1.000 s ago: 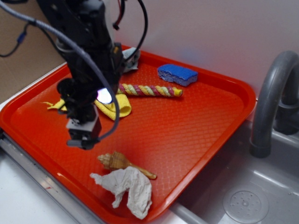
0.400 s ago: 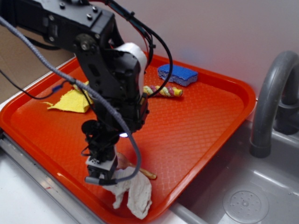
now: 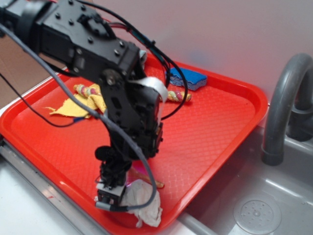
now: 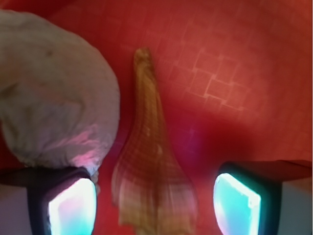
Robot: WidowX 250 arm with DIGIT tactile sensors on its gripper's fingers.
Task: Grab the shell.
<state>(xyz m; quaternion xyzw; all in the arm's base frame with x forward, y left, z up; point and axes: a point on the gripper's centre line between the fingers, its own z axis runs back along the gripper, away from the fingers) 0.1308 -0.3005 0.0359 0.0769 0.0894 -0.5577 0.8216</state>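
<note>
We see the approach to the shell as done and the grab itself as not yet made. In the wrist view the shell lies flat on the red tray, its broad ridged body between the 2 fingers and its thin tail pointing away from the camera. The jaws stand wide open, 1 finger on each side of the shell's body with red tray showing in both gaps, so they hold nothing. We cannot tell whether the fingertips touch the tray. A crumpled white paper wad sits just beside the shell on the left side of this view and crowds the finger on that side, seeming to rest against it.

In the exterior view the black arm hangs low over the near edge of the tray, hiding most of the shell; only a sliver of its tail shows beside the paper. What is left, in our judgement, is to close on the shell's body and lift, without pinching the paper.
</note>
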